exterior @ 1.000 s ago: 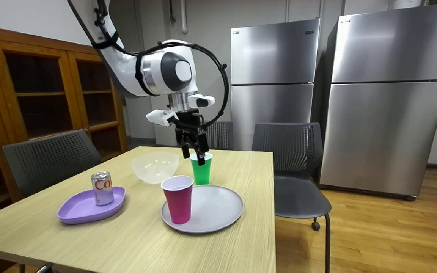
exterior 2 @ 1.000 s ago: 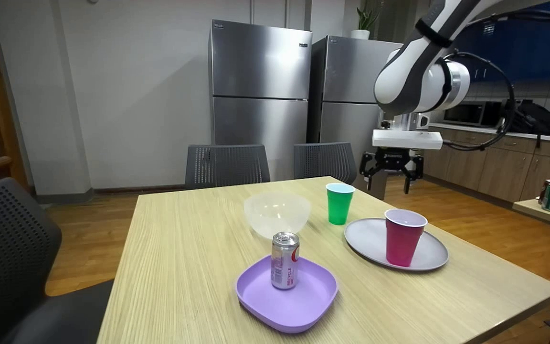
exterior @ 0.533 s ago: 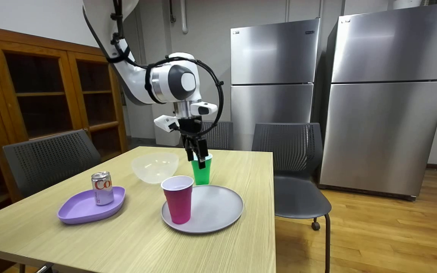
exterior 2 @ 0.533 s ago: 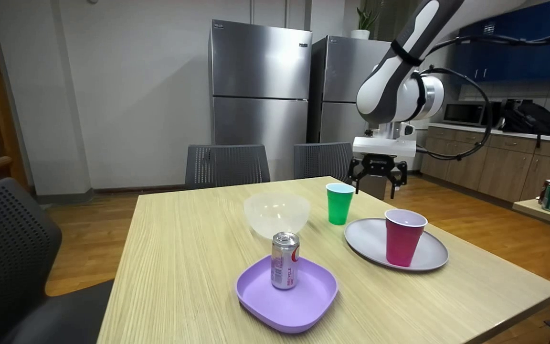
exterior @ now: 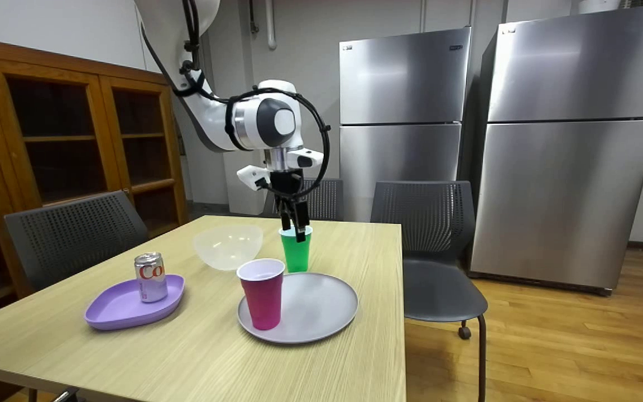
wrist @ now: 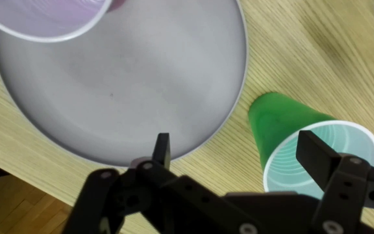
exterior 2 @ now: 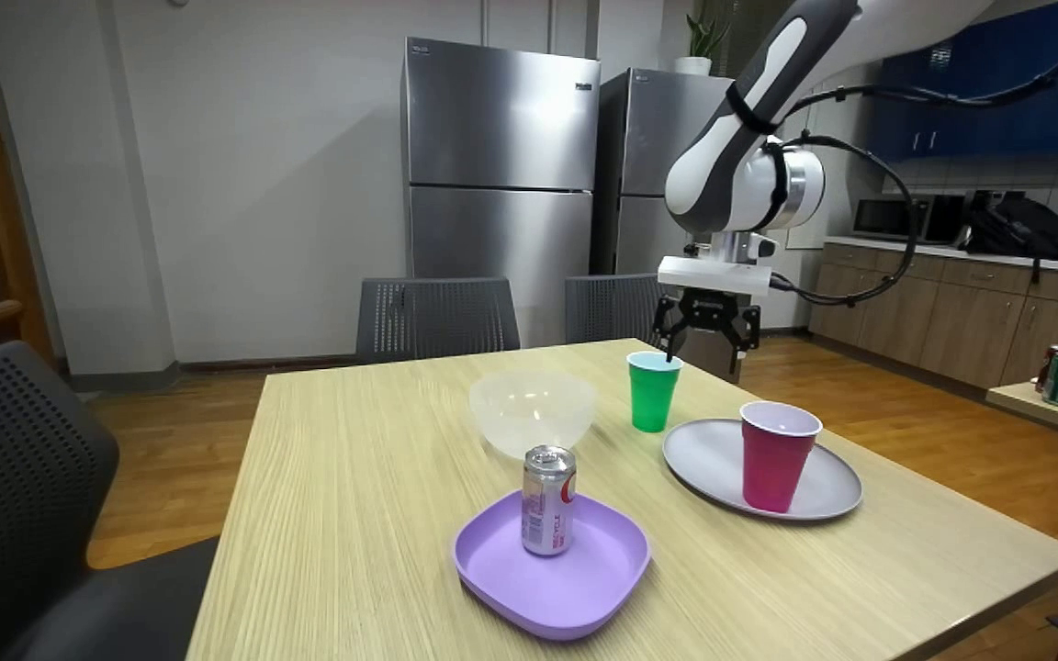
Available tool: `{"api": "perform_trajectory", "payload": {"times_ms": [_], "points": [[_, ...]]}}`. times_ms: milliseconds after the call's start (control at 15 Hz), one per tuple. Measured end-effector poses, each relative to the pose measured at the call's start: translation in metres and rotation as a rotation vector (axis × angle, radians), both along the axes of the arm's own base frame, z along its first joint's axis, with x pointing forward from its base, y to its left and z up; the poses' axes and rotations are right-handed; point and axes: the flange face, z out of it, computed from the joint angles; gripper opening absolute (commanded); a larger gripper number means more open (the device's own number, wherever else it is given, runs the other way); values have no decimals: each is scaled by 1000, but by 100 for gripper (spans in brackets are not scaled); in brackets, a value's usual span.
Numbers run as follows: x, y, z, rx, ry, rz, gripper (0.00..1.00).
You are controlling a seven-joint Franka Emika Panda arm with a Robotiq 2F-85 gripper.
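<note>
Gripper spread at the mouth of the green cup

Its two fingers stood well apart, tips pointing down. Wrist view: one finger crossed the cup's mouth; whether its tip hung above the rim or dipped inside, could not tell. The other finger crossed the rim of the gray plate in that view, with wood and plate edge showing in the gap between.

Cup stood upright on the table, just beside the plate; only a narrow strip of wood parted its base from the plate's rim. Frosted bowl near on the opposite side, a broader band of wood between. Pink cup upright on the plate, close to its rim, apart from the gripper.

Table edge ran near the plate; wrist view caught the drop to the floor. A dark chair stood just beyond that edge in an exterior view. Well apart from the gripper: a soda can upright in a purple tray.
</note>
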Motion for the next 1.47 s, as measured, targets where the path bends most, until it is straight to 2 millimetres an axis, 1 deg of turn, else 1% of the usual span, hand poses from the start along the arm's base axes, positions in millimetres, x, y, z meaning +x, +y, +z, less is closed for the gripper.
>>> {"api": "perform_trajectory", "payload": {"times_ms": [133,267,800,1267,1333,1400,1467], "points": [[6,0,3,3,-4,-4,100],[11,0,2,3,-1,-9,100],[30,-1,-22,1,6,-69,100],[35,-4,-38,-5,20,-88,100],[36,-4,-39,-6,21,-89,75],[36,-5,-39,-6,22,-89,74],[37,-5,-40,-7,22,-90,68]]}}
